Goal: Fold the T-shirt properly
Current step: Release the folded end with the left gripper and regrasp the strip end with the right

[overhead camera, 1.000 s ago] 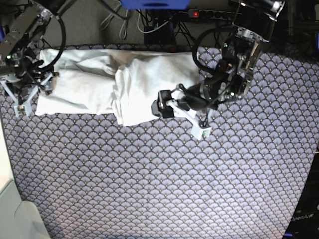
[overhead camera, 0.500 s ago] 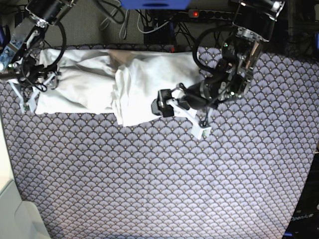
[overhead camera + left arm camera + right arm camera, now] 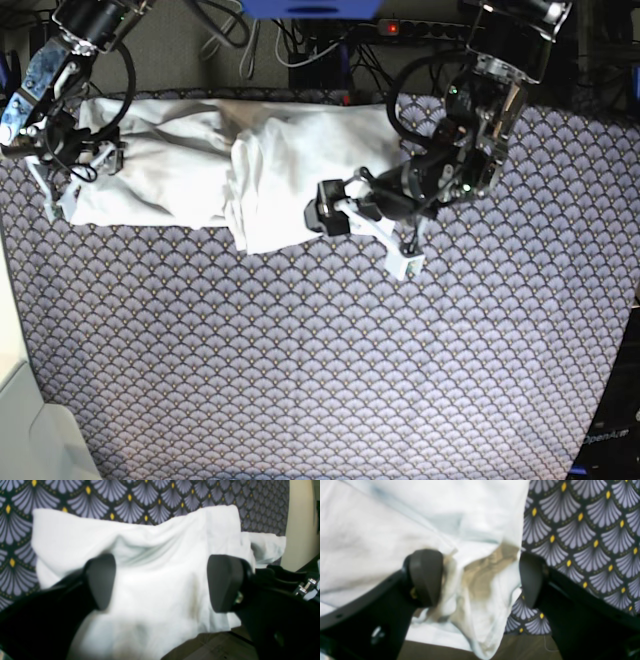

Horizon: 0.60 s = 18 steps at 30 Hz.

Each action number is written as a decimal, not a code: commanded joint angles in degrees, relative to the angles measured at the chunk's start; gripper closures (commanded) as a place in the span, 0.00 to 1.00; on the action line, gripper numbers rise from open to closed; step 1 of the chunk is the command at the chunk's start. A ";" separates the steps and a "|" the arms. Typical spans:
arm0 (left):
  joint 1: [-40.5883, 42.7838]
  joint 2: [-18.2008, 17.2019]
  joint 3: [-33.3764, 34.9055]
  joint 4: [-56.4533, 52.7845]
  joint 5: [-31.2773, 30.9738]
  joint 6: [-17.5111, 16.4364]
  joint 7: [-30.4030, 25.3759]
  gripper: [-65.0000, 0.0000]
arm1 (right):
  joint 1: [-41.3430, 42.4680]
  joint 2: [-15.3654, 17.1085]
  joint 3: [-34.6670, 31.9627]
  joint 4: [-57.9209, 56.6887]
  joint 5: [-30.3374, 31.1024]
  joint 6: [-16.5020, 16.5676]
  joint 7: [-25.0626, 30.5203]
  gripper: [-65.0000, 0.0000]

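Scallop-patterned cloth (image 3: pixel 320 360) is laid under the white T-shirt (image 3: pixel 190 185), which is bunched along the far side. Left gripper (image 3: pixel 162 582) and right gripper (image 3: pixel 481 578) are positioned over opposite ends of the shirt, jaws wide apart, nothing clamped.

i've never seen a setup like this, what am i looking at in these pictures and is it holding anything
This is a robot with two arms. One picture looks down on the whole workspace; the other two come from cameras on its wrists, looking past the dark fingers. A white T-shirt, partly folded and wrinkled, lies on a dark cloth with a scallop pattern. The left end effector is over the shirt's smoother part, and the right end effector is at its bunched-up end. Both have their fingers spread wide, with neither gripping the shirt.
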 commanded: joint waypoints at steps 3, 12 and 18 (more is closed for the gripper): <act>-0.71 0.03 -0.20 0.88 -0.76 -0.31 -0.56 0.16 | -0.22 0.56 0.04 0.35 3.54 -0.18 -0.41 0.23; -0.62 0.03 -0.20 1.05 -0.76 -0.40 -0.56 0.16 | -2.07 0.48 -0.04 -1.59 7.32 -0.18 -0.85 0.23; -0.62 0.12 -0.20 0.79 -0.76 -0.40 -0.56 0.16 | -2.16 -0.49 -0.22 -1.59 7.32 -0.18 -0.68 0.35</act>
